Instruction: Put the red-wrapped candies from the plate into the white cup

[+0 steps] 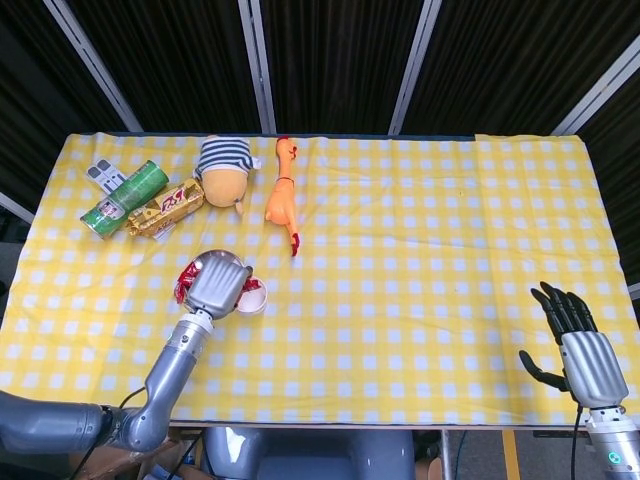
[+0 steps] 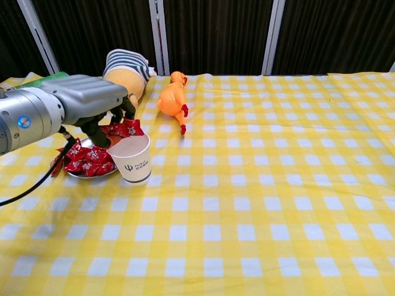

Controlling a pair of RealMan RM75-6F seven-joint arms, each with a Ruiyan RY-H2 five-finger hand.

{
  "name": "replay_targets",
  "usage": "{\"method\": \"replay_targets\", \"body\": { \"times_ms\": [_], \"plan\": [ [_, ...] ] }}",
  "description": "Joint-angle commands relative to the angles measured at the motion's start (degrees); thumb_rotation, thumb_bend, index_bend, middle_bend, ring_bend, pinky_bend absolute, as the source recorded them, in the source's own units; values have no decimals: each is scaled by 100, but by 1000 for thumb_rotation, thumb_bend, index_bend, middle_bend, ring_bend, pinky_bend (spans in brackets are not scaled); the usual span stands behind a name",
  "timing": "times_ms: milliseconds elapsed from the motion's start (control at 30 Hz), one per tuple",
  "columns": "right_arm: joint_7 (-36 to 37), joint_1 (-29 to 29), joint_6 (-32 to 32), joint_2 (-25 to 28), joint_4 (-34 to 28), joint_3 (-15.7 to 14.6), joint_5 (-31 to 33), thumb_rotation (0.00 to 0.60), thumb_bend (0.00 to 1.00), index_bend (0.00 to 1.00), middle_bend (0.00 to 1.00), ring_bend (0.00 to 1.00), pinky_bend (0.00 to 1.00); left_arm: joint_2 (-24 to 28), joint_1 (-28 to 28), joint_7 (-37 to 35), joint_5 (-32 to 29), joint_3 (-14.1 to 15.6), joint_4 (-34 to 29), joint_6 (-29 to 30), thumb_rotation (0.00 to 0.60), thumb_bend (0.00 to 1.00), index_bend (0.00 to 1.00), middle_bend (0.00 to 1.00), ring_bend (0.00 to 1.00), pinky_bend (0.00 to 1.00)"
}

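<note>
Yellow-check cloth covers bench [image 1: 420, 250]. Left hand [image 2: 86, 108] w/ fingers closed on red candies [image 2: 125, 129], held right over cup [image 2: 130, 157] mouth. More candies on plate [image 2: 86, 174], touching cup's left side. Right hand [image 1: 585, 362] at near right bench edge, fingers spread, holding nothing.

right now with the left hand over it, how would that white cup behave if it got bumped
The white cup looks like thin paper and near empty, so probably very light. It stands upright on soft cloth, taller than its base, so a knock from the left hand holding candies could likely tip it, and it might roll.
</note>
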Motion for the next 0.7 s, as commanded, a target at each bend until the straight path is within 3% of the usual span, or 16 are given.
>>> {"method": "replay_targets", "body": {
  "times_ms": [33,300,700],
  "plan": [
    [4,-1,2,3,-4,-4,-6,600,385,0,0,0,0,-56,-33,35,-10,18,16,19,600,490,488,590,833,897],
    [5,-6,20,2,-7,-8,-27,600,386,0,0,0,0,12,-29,-55,14,19,-114,60,600,401,387,474,833,897],
    [-16,-10,22,0,-15,-9,-19,600,386,0,0,0,0,256,64,-379,134,-14,-242,127,600,394,339,355,833,897]
  ]
}}
